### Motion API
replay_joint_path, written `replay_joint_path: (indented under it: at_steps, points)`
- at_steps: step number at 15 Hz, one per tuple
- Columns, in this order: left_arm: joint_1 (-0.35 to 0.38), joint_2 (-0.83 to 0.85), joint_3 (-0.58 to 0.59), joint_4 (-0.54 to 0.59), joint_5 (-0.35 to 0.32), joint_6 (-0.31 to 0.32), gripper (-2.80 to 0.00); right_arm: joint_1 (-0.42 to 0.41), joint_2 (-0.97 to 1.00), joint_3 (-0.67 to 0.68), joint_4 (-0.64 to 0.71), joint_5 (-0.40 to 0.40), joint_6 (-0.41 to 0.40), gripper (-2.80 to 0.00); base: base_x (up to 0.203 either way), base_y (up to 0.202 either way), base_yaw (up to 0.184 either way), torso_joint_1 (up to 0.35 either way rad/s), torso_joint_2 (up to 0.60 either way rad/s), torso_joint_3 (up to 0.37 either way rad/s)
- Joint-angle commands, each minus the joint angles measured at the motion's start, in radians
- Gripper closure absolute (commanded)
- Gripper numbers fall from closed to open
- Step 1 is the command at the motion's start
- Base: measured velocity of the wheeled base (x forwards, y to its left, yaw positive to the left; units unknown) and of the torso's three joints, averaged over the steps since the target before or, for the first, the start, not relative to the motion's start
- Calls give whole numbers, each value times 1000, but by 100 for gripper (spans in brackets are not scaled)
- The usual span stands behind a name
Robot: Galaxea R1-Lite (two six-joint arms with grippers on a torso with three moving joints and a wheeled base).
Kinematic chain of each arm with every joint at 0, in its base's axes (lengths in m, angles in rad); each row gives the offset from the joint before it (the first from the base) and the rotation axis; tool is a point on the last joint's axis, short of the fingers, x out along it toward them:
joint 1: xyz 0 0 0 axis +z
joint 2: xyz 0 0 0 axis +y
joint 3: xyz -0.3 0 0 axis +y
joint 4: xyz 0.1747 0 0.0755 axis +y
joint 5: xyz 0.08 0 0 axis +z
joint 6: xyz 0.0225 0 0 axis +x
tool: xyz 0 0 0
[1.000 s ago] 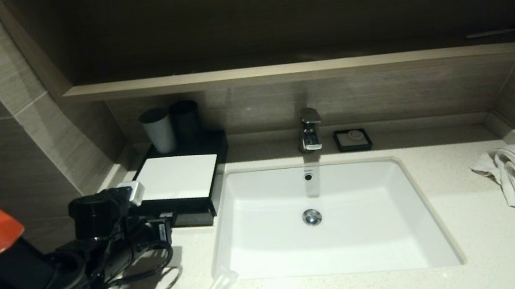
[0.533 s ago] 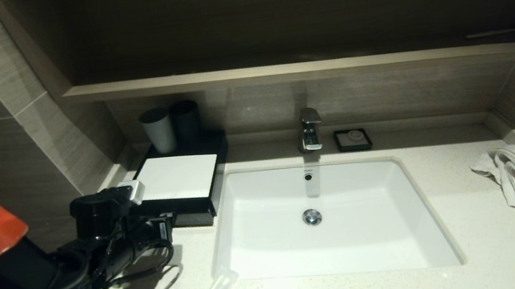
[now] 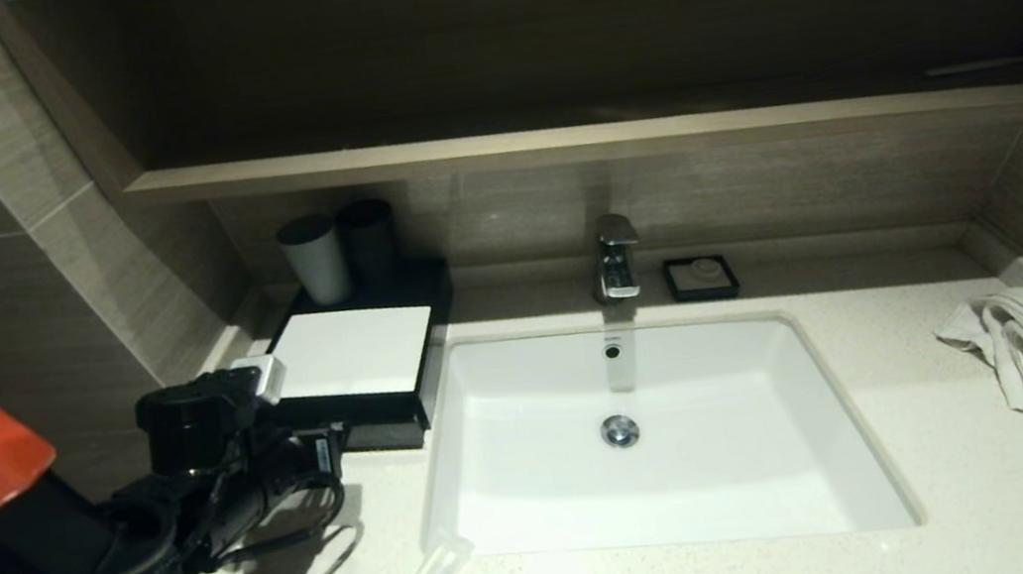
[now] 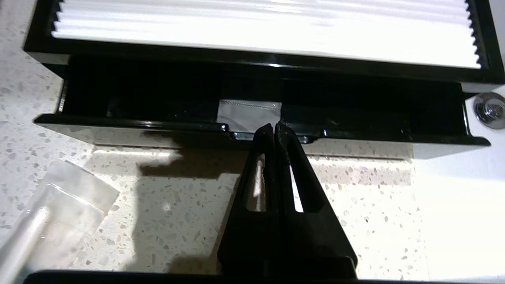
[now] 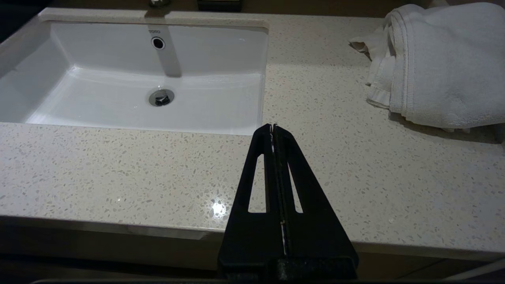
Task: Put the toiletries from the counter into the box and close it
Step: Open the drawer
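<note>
The left claw (image 4: pixel 274 128) has its fingers pressed together and holds nothing; its tips sit at the notch in the middle of the drawer front (image 4: pixel 252 136) of the box (image 3: pixel 353 369), which stands slightly pulled out, a dark gap showing between the front panel and the box body beyond the tips. Through the notch a clear-wrapped item (image 4: pixel 248 114) shows already inside. The step in hand looks like working this drawer, and since toiletries still lie on the worktop (image 4: pixel 177 197), it probably wants drawing out wider rather than shutting. To do that well, the tips should hook behind the lip at the notch and pull straight back along the claw's own line, square to the front panel, so the drawer does not skew or drag the light box across the stone. The drawer front's long axis runs crosswise to the claw, and the drawer slides toward it. A clear plastic packet (image 4: pixel 51 213) lies on the worktop behind the tips and off to one side, near the wrist, its long axis slanting toward the drawer. The right claw (image 5: pixel 273 128), likewise closed and empty, hangs parked over the worktop's near edge, well apart from the box.
</note>
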Motion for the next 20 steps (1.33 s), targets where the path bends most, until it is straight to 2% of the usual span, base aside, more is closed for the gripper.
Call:
replay_joint_path:
  at_steps: [1, 20]
  points:
    - [0, 2, 0, -16, 15, -2, 0, 0, 0, 0, 0, 0, 0, 0, 0, 0, 0, 0, 0, 0]
    - [0, 59, -41, -45, 15, -2, 0, 0, 0, 0, 0, 0, 0, 0, 0, 0, 0, 0, 0, 0]
